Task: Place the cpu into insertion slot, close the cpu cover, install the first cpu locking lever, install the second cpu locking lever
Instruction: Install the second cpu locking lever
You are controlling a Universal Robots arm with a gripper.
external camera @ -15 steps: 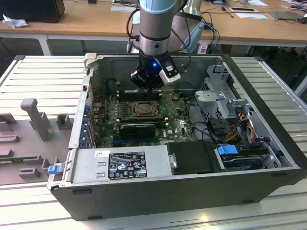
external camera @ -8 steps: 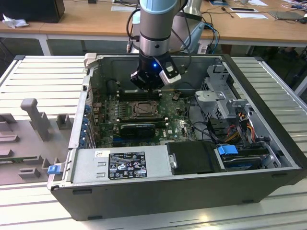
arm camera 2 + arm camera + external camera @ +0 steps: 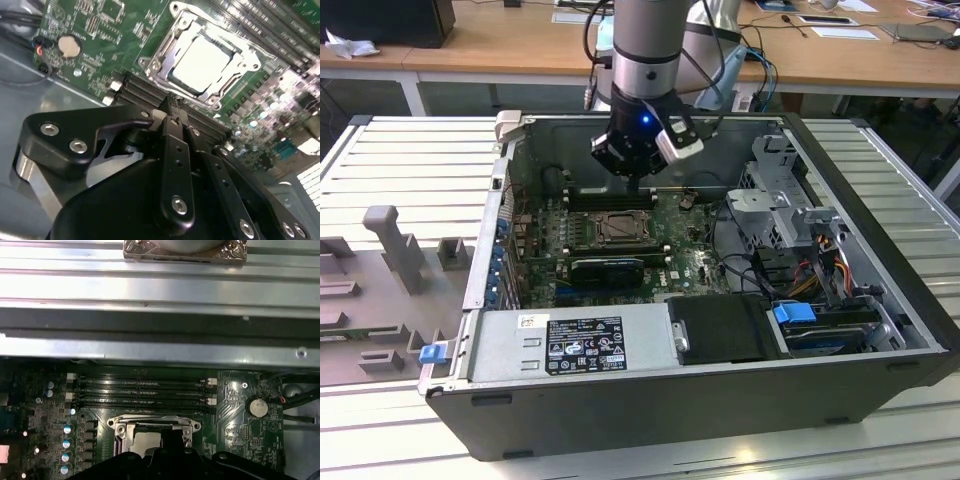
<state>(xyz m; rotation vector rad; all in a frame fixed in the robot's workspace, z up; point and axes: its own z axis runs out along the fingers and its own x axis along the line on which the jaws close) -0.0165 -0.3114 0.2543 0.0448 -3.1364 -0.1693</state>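
Note:
Inside the open computer case, the cpu (image 3: 200,62) lies flat in the insertion slot (image 3: 617,229), its pale silver top showing. The grey metal cpu cover (image 3: 159,50) lies down around it as a frame, with the chip showing through its cut-out. In the first wrist view the cpu (image 3: 146,442) and the cpu cover (image 3: 120,427) sit just below the memory slots. My gripper (image 3: 638,186) hangs above the board just behind the socket, over the memory slots. Its black fingers (image 3: 175,150) are pressed together with nothing between them, clear of the cover.
Long black memory slots (image 3: 142,392) run beside the socket. A black graphics card (image 3: 607,268) lies in front of it. The power supply (image 3: 570,345), drive cage (image 3: 785,205), cables (image 3: 820,265) and case walls (image 3: 500,215) hem the board in. A coin battery (image 3: 69,46) sits nearby.

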